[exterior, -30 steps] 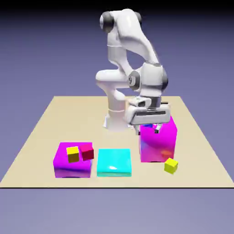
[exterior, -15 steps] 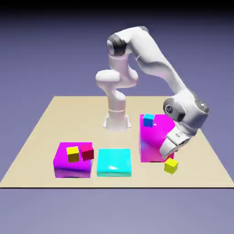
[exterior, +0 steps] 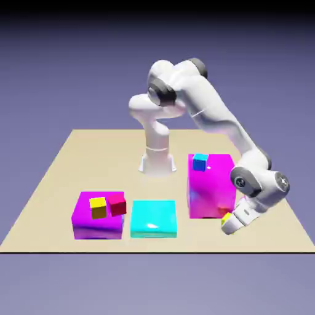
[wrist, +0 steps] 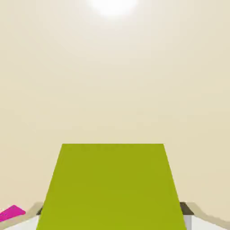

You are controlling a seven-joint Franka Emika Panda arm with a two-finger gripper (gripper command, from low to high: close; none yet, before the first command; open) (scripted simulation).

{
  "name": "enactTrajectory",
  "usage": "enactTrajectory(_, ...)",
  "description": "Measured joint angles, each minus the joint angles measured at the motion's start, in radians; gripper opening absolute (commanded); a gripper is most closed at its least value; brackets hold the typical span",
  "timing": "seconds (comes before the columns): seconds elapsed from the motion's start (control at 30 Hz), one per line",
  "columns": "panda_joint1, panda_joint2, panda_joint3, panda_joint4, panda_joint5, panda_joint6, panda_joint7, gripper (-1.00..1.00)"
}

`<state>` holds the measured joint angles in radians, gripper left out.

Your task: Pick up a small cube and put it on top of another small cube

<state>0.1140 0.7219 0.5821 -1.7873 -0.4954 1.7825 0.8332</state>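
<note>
The small cube (wrist: 112, 188), lemon-yellow with olive-green sides, fills the lower middle of the hand view between my two fingertips (wrist: 186, 211). In the exterior view only a yellow sliver of this cube (exterior: 226, 216) shows under the hand, down on the table by the tall magenta block's front right corner. My gripper (exterior: 230, 223) is shut on it. A second yellow cube (exterior: 98, 207), with orange-brown sides, sits on the low magenta block (exterior: 92, 224) at the exterior view's left.
A red cube (exterior: 117, 203) leans beside the yellow one on the low magenta block. A flat cyan block (exterior: 154, 219) lies in the middle. The tall magenta block (exterior: 209, 187) carries a small blue cube (exterior: 200, 162). The table's front edge is close to the hand.
The arm swung from over the tall magenta block to the exterior view's right, dropped to the table, and the fingers shut on the yellow-green cube.
</note>
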Motion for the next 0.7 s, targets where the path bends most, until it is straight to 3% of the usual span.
enactTrajectory(0.7,-0.317,-0.452,-0.751,-0.266,0.911,0.142,0.654,-1.00)
